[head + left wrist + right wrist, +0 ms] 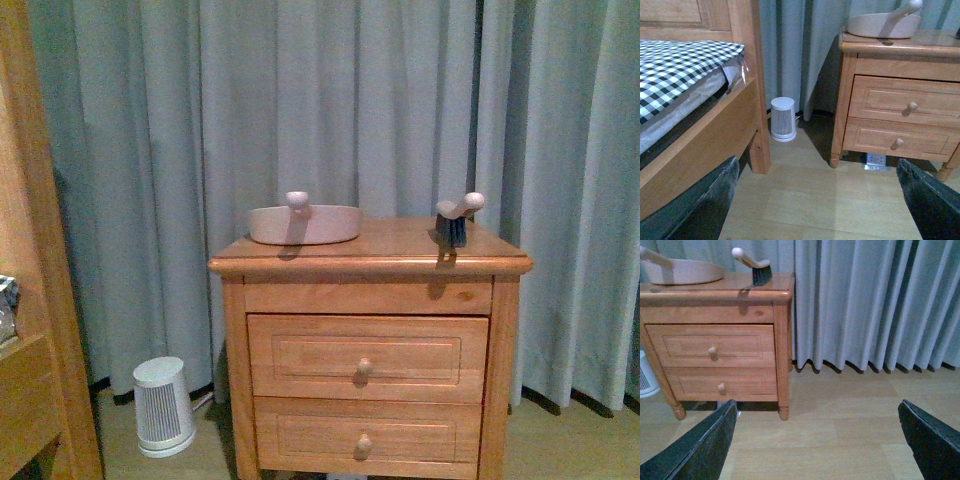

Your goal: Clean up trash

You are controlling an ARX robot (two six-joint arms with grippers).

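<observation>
Beige dustpan (pixel 305 225), brush (pixel 457 216) well beyond left gripper (pixel 815 200), right gripper (pixel 815 440), both spread empty; trash unseen; risk: toppling brush.

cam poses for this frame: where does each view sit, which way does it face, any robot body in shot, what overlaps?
Front view: on the body between the arms, facing the nightstand and curtain head-on; no arm shows.
Left wrist view: low on the left wrist, facing bed and nightstand across the floor; left hand open, dark fingers framing the shot.
Right wrist view: low on the right wrist, facing nightstand and curtain; right hand open, fingers framing likewise.
Shared: all three show the nightstand and dustpan.
</observation>
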